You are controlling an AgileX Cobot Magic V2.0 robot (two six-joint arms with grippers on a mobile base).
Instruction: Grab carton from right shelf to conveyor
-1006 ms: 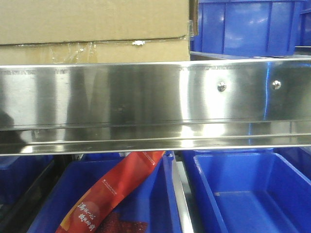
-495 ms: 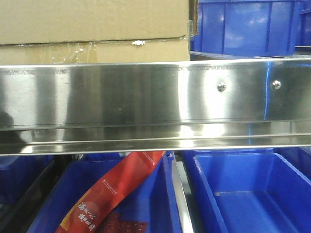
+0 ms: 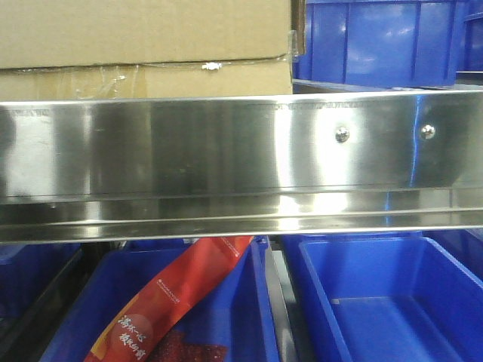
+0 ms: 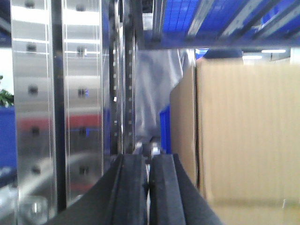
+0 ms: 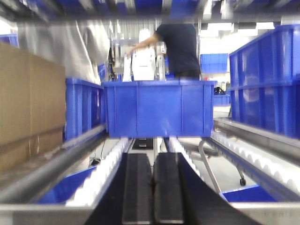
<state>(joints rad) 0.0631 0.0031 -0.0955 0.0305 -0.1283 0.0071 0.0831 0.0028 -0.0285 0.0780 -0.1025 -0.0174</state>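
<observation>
Ahead of you the carton [image 3: 143,45] sits on the right shelf [image 3: 226,151], an upper bin [image 3: 377,41] just beside it on the right, and under the shelf you have a left lower bin [image 3: 234,309] with a packet [image 3: 170,302] lying in it and a right lower bin [image 3: 392,302] beside that.

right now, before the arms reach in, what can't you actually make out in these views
- Front view: the carton runs off the top and left edges; the shelf rail hides its base.
- Front view: the red packet is cut off at the bottom edge; print too small to read.
- Right wrist view: the person is blurred, head hidden.
- The conveyor shows in no view.
</observation>
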